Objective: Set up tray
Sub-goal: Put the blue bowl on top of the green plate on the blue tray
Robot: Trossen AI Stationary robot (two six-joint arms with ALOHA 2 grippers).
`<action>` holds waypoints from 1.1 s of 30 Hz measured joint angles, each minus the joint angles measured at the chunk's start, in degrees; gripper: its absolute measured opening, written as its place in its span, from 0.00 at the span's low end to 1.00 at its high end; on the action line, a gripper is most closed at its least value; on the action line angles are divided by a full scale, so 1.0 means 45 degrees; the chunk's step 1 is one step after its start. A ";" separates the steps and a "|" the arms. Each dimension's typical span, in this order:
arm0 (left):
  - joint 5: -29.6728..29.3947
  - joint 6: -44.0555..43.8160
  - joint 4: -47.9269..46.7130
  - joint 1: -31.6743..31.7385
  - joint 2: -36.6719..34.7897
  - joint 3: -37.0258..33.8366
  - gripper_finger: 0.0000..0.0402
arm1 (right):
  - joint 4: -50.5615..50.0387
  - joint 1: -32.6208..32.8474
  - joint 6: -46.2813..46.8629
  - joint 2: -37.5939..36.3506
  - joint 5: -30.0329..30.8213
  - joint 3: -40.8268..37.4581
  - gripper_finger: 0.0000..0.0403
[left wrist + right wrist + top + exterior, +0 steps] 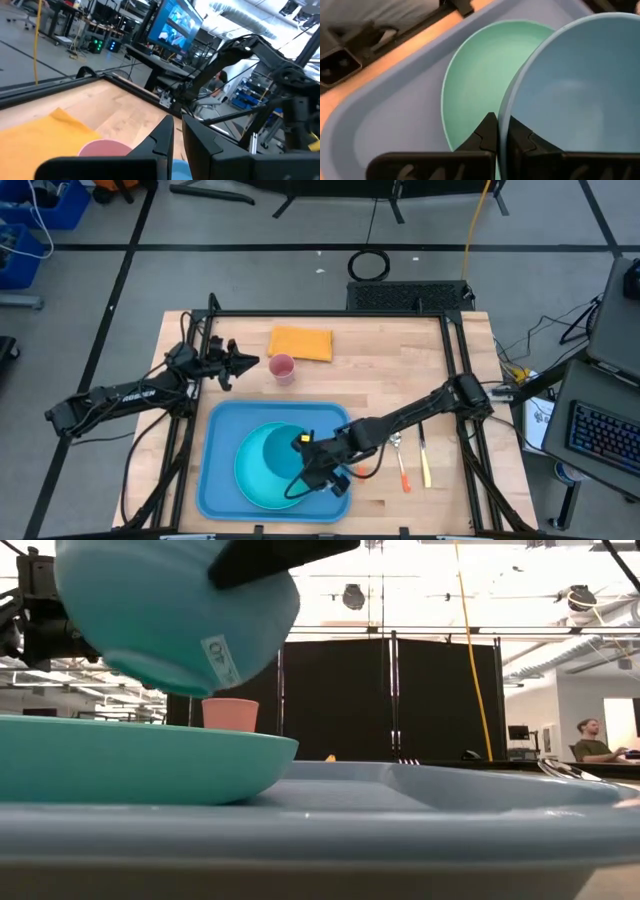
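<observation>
The tray (222, 480) is one large light-blue rectangle of smooth plastic with rounded corners and a raised rim, lying at the near middle of the pale wood-grain table (380, 380). On its inner floor rests one round teal plate (262, 470), shallow and glossy. The right gripper (318, 470) hangs over the tray's right half, just beside the plate, its two dark fingers pressed on the thin rim of one small blue bowl (570, 95), one finger inside the wall and one outside; the low view shows that bowl (170, 610) lifted clear above the plate and tilted, a small label on its underside. So the tray lies directly beneath this gripper, not touched by it. The left gripper (240, 362) waits over the far left of the table, well apart from the tray, its fingers close together and holding nothing. Near it stands one small pink cup (282, 368), round and matte, and just beyond the cup lies one flat orange cloth (300, 342), roughly rectangular. To the right of the tray, on bare wood, lie three slim utensils: a silver spoon (397, 442), an orange-handled one (403, 475) and a yellow-handled one (425, 465), roughly parallel. A person sits far off in the room.
</observation>
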 joint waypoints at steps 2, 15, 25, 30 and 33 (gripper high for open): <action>0.0061 -0.0023 -0.0158 0.0073 0.0000 -0.0002 0.10 | -0.0520 -0.0003 -0.0295 0.0494 -0.0016 0.0756 0.00; 0.0072 -0.0143 -0.0517 0.0280 0.0000 -0.0001 0.10 | -0.2131 -0.0202 -0.1326 0.2213 -0.1015 0.3168 0.00; -0.0180 -0.0171 -0.0512 0.0280 0.0000 -0.0005 0.10 | -0.1989 -0.0505 -0.1348 0.2213 -0.1060 0.3173 0.00; -0.0226 -0.0171 -0.0512 0.0280 0.0000 -0.0004 0.10 | -0.1842 -0.0529 -0.1273 0.2306 -0.1345 0.3168 0.00; -0.0226 -0.0166 -0.0507 0.0280 0.0000 -0.0005 0.10 | -0.1909 -0.0563 -0.1219 0.2399 -0.1430 0.3139 0.00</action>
